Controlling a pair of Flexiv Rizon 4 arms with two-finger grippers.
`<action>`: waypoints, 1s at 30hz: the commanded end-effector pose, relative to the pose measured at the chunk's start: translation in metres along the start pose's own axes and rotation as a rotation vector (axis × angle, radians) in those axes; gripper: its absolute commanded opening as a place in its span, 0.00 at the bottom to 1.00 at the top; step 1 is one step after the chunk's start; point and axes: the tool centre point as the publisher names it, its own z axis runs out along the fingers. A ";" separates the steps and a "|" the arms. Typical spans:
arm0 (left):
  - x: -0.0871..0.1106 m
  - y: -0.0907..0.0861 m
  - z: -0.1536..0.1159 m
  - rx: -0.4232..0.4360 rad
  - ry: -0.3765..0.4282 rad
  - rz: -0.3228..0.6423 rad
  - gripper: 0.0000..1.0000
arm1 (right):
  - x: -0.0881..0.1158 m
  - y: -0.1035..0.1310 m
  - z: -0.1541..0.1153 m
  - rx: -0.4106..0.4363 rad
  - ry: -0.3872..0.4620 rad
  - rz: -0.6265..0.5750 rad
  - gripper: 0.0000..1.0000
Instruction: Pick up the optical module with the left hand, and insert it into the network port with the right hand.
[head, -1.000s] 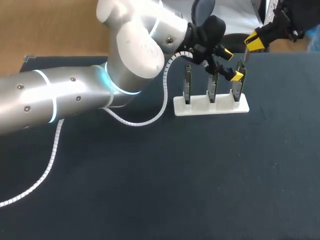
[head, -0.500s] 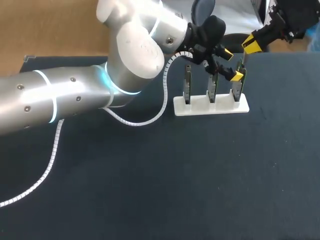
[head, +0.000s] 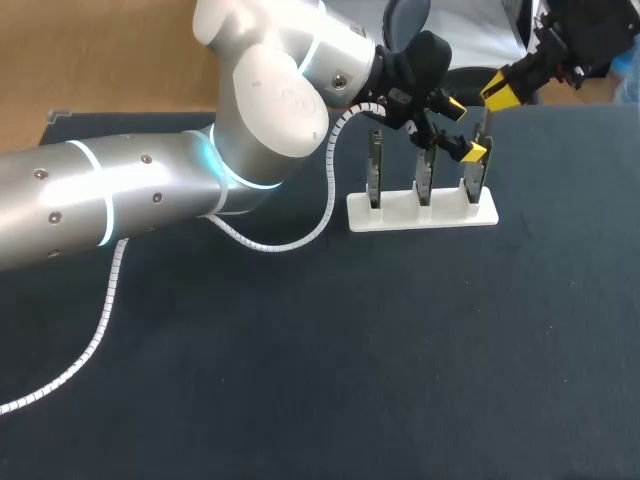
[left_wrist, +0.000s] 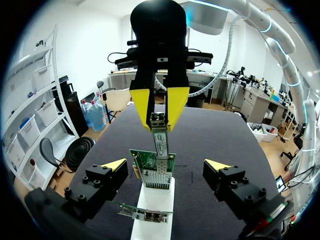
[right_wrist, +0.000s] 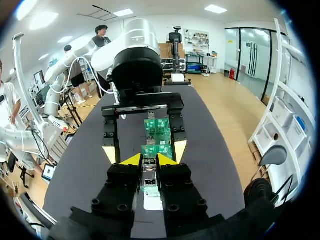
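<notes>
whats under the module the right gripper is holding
A green card standing in the white stand, flanked by the open left gripper. The module and right gripper cover the port's mouth, so whether the tip is inside cannot be seen.

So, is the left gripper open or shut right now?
The left gripper is open: its yellow fingertips stand far apart in its wrist view, one on each side of the green card, not touching it.

legible text: none | optical module (left_wrist: 161, 141) label: too small to read
</notes>
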 end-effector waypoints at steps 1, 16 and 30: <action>-0.001 0.001 0.000 0.001 0.006 -0.002 1.00 | -0.001 0.006 0.004 0.011 0.008 -0.002 0.00; -0.001 0.001 0.000 0.001 0.006 -0.002 1.00 | -0.005 0.011 -0.001 0.072 0.012 -0.040 0.00; -0.001 0.001 0.000 0.001 0.006 -0.002 1.00 | 0.001 0.004 -0.001 0.074 0.016 -0.035 0.00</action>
